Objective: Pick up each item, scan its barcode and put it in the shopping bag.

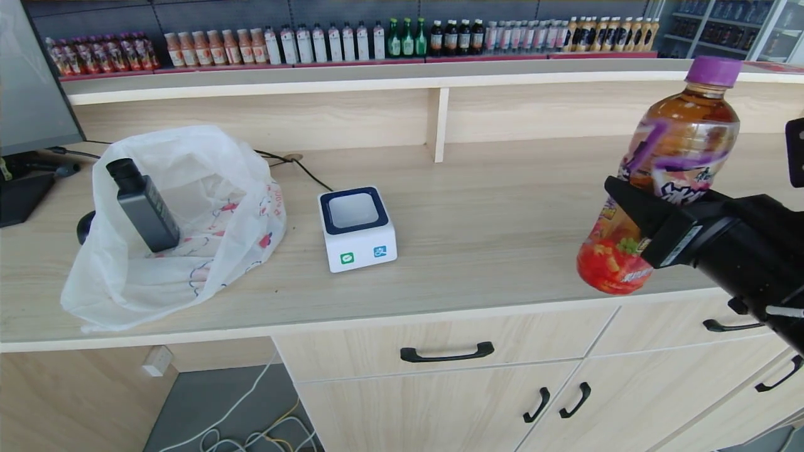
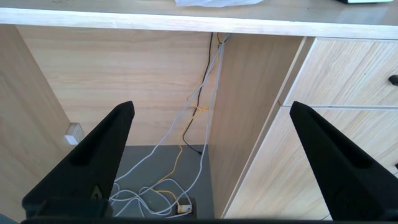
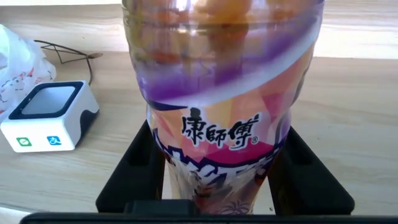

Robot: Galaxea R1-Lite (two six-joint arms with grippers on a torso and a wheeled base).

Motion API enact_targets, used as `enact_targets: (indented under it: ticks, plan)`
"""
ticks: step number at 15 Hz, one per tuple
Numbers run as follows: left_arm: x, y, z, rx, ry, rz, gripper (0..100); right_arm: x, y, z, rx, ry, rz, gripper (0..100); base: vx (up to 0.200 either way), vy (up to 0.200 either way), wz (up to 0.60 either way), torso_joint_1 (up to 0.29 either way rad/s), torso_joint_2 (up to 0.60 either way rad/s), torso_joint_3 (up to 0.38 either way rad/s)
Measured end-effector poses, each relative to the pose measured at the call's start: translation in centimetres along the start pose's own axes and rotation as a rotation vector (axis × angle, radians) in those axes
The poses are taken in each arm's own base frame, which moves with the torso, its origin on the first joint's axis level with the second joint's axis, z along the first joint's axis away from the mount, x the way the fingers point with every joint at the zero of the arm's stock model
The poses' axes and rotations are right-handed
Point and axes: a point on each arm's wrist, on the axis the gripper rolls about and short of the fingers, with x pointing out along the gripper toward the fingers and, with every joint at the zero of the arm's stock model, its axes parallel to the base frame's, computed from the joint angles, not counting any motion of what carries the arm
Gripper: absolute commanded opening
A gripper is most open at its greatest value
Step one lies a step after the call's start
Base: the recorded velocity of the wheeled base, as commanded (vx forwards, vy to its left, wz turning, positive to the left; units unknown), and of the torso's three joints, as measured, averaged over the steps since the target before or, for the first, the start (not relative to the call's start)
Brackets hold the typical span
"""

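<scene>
Over counter (image 1: 502, 207) right end, right hand (image 1: 635, 202) clamped round bottle (image 1: 684, 132) midsection; bottle near upright, well apart from scanner (image 1: 357, 227).

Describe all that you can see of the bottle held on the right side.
The bottle is clear plastic with a purple cap and amber drink inside. A colourful label, purple, white and red with fruit pictures, wraps its lower half. It is slightly tilted, cap up, and seems lifted clear of the counter near its front edge. The right end effector grips it around the label, one finger on each side; nothing else touches it.
</scene>
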Motion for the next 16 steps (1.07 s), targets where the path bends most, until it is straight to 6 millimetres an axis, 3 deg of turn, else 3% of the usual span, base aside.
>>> enact_targets:
  ticks: [3, 10, 16]
  plan:
    - [0.0, 0.0, 0.0, 0.0, 0.0, -0.001, 100, -1.4, 1.5, 0.2, -0.052, -0.007, 0.084, 0, 0.0, 0.0, 0.0, 0.0, 0.0, 0.0]
    - [0.0, 0.0, 0.0, 0.0, 0.0, 0.0, 100, -4.3, 7.6, 2.5, -0.212, -0.1, 0.33, 0, 0.0, 0.0, 0.0, 0.0, 0.0, 0.0]
    - [0.0, 0.0, 0.0, 0.0, 0.0, 0.0, 100, -6.4, 11.1, 1.9, -0.481, -0.159, 0.492, 0, 0.0, 0.0, 0.0, 0.0, 0.0, 0.0]
